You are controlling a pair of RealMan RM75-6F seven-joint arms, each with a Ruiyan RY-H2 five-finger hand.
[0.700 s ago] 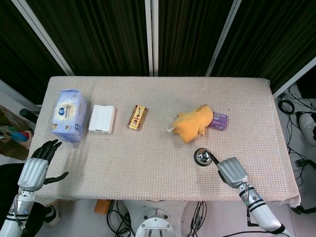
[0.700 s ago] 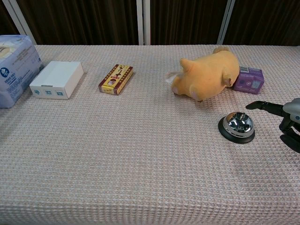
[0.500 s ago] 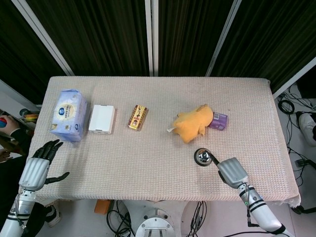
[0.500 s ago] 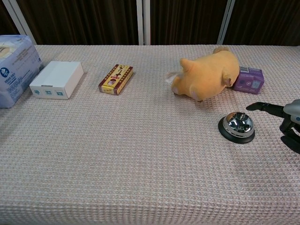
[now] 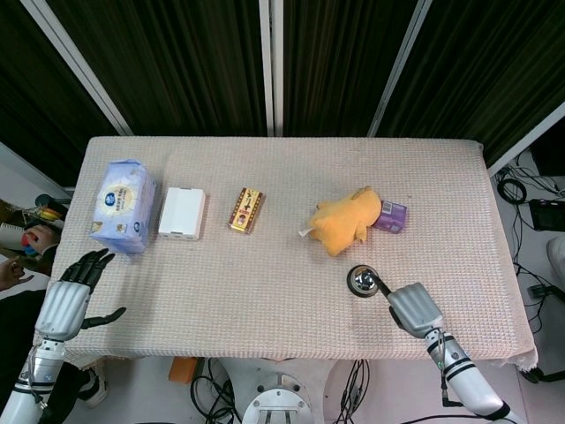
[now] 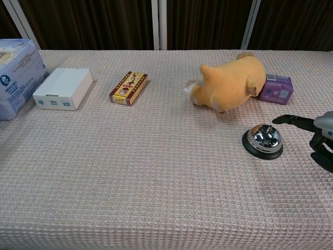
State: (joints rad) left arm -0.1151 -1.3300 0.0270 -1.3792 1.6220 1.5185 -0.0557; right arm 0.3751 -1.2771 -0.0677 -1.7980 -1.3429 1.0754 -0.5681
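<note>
Looking down from the head camera, I see my right hand (image 5: 413, 309) resting low at the near right of the table (image 5: 265, 291), just beside a small silver call bell (image 5: 362, 281) on a black base. One dark finger reaches forward along the bell's right side; whether it touches the bell I cannot tell. That hand holds nothing, and its other fingers curl downward, as the chest view shows at its right edge (image 6: 318, 133). The bell (image 6: 263, 139) sits in front of a yellow plush toy (image 5: 344, 221) lying on its side, and a small purple box (image 5: 390, 215) lies just to the right of the toy, touching it.

My left hand (image 5: 69, 296) hovers at the near left edge of the table, fingers spread wide and empty. It shows only in the head view. Nearest to it is a blue and white pack of tissues (image 5: 122, 205), with a white box (image 5: 182, 213) just beside that. Further right, apart from both, lies a small red and yellow box (image 5: 246, 209).
</note>
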